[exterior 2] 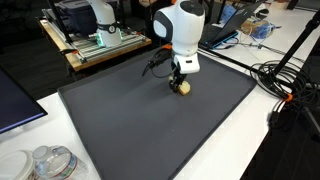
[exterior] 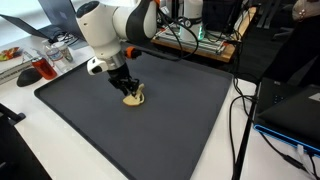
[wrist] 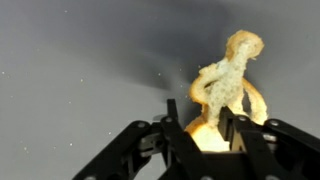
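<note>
The claw (exterior: 130, 92) is shown down at a dark mat (exterior: 150, 140), a small yellow piece of bread (wrist: 228, 80) being seen between its fingertips; grasp or release cannot be told.

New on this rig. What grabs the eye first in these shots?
A white arm leans over a big dark grey mat, its gripper down at a small tan piece of bread on the mat. In the wrist view the bread glows yellow between the black fingers.
</note>
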Controlling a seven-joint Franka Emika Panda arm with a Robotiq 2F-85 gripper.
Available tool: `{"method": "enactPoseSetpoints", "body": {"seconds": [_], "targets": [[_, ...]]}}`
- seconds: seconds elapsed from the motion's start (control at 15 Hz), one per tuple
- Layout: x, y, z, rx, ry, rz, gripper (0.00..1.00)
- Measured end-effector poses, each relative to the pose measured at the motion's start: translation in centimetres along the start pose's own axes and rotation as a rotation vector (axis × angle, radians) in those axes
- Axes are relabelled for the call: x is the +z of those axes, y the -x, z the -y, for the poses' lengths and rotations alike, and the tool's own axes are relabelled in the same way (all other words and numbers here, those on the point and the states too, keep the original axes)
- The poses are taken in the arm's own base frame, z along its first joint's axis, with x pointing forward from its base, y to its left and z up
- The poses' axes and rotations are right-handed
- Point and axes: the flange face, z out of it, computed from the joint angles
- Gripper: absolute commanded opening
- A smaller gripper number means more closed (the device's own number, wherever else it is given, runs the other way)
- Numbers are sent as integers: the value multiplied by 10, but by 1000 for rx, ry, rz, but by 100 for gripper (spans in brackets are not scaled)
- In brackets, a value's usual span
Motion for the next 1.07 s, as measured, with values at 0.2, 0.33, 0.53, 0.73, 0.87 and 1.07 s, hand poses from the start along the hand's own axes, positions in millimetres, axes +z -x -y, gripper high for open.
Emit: {"method": "enactPoseSetpoints", "body": {"seconds": [0.2,0.33,0.53,0.73,0.87,1.07], "targets": [[-13,-1,0,4,4,-11,96],[-20,-1,0,10,7,-11,100],[-25,2,-1,16,5,13,100],[-29,4,-6,39,-15,8,100],[-30,9,-18,72,-29,4,100],[-35,13,-34,123,-64,-15,100]]}}
